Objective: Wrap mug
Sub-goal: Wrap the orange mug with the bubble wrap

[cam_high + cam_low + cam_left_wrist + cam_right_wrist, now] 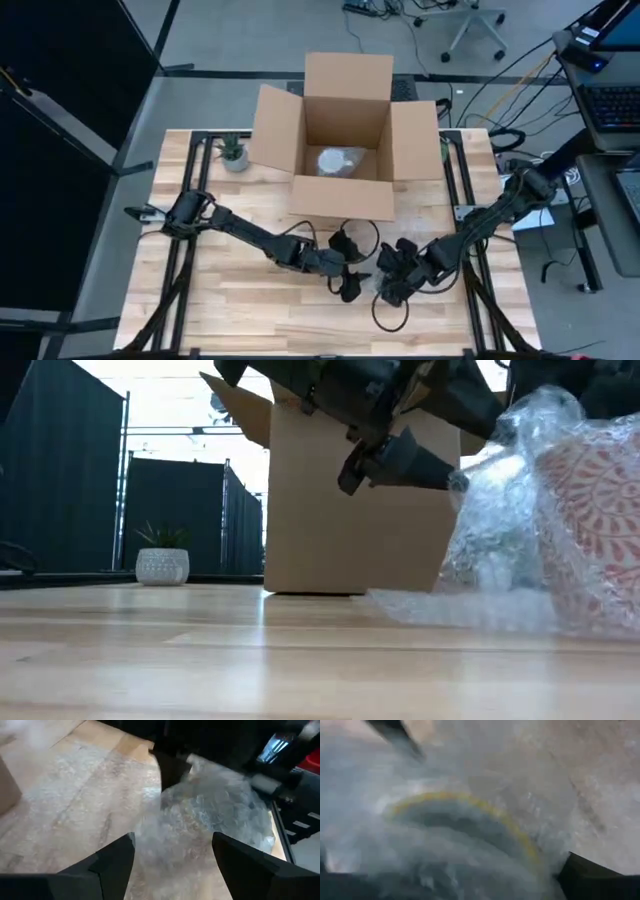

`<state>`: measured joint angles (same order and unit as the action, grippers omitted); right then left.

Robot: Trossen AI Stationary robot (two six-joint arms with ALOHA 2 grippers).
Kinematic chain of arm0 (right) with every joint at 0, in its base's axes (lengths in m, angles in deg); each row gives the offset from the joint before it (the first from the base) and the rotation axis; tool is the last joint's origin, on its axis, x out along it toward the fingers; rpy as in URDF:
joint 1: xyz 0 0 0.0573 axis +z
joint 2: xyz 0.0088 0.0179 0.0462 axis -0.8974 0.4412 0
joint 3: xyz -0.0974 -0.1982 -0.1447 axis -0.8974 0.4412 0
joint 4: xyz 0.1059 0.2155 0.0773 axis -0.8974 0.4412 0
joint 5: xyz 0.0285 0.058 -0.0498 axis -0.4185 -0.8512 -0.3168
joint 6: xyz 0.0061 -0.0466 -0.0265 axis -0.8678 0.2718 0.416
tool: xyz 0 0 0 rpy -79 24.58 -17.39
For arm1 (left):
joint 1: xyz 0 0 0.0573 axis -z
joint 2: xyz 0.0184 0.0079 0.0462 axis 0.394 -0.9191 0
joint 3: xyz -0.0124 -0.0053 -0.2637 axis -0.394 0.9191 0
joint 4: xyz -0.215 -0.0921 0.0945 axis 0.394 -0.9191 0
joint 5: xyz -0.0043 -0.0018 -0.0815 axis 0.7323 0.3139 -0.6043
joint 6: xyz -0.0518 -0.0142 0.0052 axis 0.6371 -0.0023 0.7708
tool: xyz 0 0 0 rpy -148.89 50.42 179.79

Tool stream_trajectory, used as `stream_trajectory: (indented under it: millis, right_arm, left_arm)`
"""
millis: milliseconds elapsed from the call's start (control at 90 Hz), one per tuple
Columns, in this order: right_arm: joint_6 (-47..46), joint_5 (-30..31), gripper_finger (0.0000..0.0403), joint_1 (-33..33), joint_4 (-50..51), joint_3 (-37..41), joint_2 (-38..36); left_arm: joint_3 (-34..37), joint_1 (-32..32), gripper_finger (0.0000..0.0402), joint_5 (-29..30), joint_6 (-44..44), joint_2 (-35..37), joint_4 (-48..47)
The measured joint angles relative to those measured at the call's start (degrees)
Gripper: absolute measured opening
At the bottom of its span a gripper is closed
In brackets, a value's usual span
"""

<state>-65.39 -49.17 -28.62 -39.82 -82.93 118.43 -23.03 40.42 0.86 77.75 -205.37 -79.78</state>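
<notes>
Flanking mug (590,510), both arms low

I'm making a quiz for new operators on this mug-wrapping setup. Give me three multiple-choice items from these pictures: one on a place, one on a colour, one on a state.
1. Where is the small potted plant?
A. Inside the cardboard box
B. On the table, left of the cardboard box
C. Between the grippers

2. What colour is the pattern on the mug?
A. Red
B. Blue
C. Green

3. What state is the left gripper in?
A. Shut on the plant
B. Open
C. Out of view

Answers: 1 B, the high view shows it beside the box's left flap. 2 A, the low view shows red through the bubble wrap. 3 B, its wrist view shows the fingers apart.
</notes>
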Motion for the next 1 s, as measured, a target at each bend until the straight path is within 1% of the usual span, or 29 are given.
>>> stream_trajectory:
  millis: [178, 311, 389, 478, 533, 578, 656, 744, 800, 878, 1000]
  right_arm:
    - [4.1, 0.0, 0.0187, 0.2, 11.4, -8.0, -0.8]
    - [5.7, 0.3, 0.0187, 0.1, 17.7, -13.1, -0.8]
    - [6.2, 2.1, 0.0187, 0.1, 19.2, -15.3, -0.8]
    - [5.8, 5.8, 0.0187, 0.2, 18.2, -16.0, -0.8]
    - [5.5, 8.0, 0.0187, 0.2, 15.7, -15.2, -0.4]
    - [5.3, 8.4, 0.0187, 0.2, 13.7, -13.7, 0.1]
    - [4.1, 6.8, 0.0187, 0.1, 12.0, -10.1, 2.1]
    - [2.3, 2.4, 0.0187, 0.2, 10.6, -6.2, 3.1]
    - [0.7, 0.6, 0.0187, 0.2, 9.2, -4.3, 3.3]
    - [-1.5, 0.8, 0.0187, 0.6, 7.0, -2.1, 3.3]
    - [-2.8, 2.0, 0.0187, 0.2, 0.1, 1.8, 3.3]
  left_arm:
    - [0.0, 0.1, 0.0253, 0.0, -0.5, 0.0, -0.2]
    - [0.0, 0.2, 0.0253, 0.0, -0.5, -0.1, -0.2]
    - [0.0, 0.2, 0.0253, 0.0, -0.5, -0.1, -0.3]
    - [0.0, 0.2, 0.0253, -0.1, -0.5, -0.1, -0.3]
    - [0.0, 0.2, 0.0253, -0.1, -0.5, -0.1, -0.3]
    - [0.0, 0.2, 0.0253, -0.5, -0.5, -0.1, -0.3]
    - [0.0, 0.2, 0.0253, -0.5, -0.5, -0.1, -0.3]
    - [0.0, 0.2, 0.0253, -0.5, -0.5, -0.1, -0.3]
    - [0.0, 0.2, 0.0253, -0.5, -0.5, -0.1, -0.3]
    - [0.0, 0.2, 0.0253, -0.5, -0.5, -0.1, -0.3]
    - [0.0, 0.2, 0.0253, -0.5, -0.3, -0.1, 0.1]
